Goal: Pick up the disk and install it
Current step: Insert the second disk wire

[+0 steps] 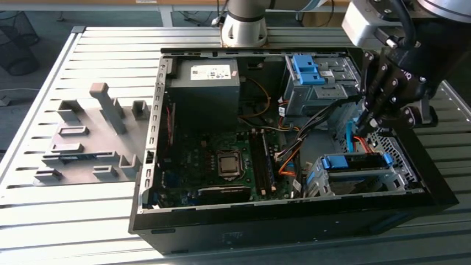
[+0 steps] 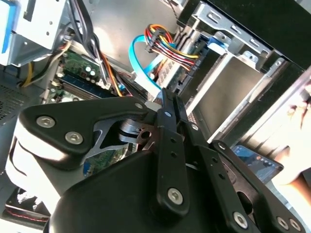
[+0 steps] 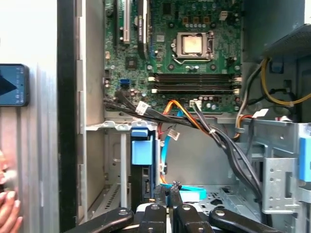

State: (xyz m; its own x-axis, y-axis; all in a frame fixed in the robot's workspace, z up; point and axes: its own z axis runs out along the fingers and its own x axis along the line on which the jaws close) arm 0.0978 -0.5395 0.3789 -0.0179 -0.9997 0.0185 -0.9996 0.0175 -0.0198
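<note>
The disk (image 1: 358,162) sits in the drive cage (image 1: 401,179) at the case's front corner, on the exterior view's right, its bright blue rail facing up. The first wrist view has that blue rail as the disk (image 3: 141,147), slotted edge-on in the grey cage. My gripper (image 1: 368,124) hangs just above and behind the cage, apart from the disk. Its black fingers are pressed together in both wrist views, at the gripper (image 3: 167,188) and the gripper (image 2: 167,99), with the end of a light blue data cable between them. The light blue data cable (image 2: 138,68) loops close behind the fingertips.
The open computer case (image 1: 158,138) holds a motherboard (image 1: 220,160), a grey power-supply box (image 1: 206,83) and a second blue-latched bay (image 1: 305,69). Bundled cables (image 3: 214,133) cross beside the cage. A grey fixture (image 1: 88,138) stands on the table. A person's hand (image 3: 7,206) and phone (image 3: 12,85) are outside the case wall.
</note>
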